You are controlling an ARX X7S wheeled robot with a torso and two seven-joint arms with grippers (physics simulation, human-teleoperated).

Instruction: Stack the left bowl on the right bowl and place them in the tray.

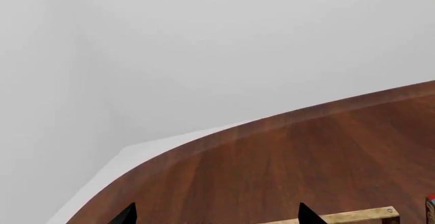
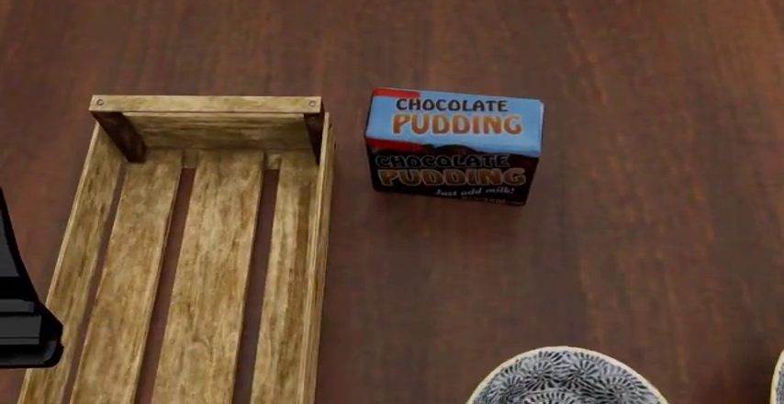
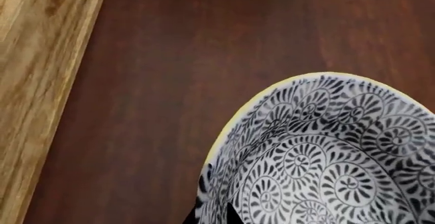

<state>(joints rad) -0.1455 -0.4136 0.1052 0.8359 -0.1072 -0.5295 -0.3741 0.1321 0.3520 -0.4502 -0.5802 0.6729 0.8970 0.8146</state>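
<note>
The left bowl (image 2: 566,378), white with a dark swirl pattern, sits at the near edge of the head view. Only a sliver of the right bowl (image 2: 779,381) shows at that view's right border. In the right wrist view the left bowl (image 3: 326,152) fills the lower right. My right gripper (image 3: 212,218) has one dark finger outside the bowl's rim and one inside, shut on its wall. The tray (image 2: 196,248) lies on the table to the left and holds nothing. My left gripper (image 1: 216,216) is open above the table near a tray corner (image 1: 360,216).
A blue chocolate pudding box (image 2: 453,145) stands right of the tray's far end, beyond the bowls. The brown wooden table (image 1: 286,163) has a curved edge ahead of my left gripper. Part of my black left arm (image 2: 18,312) shows beside the tray.
</note>
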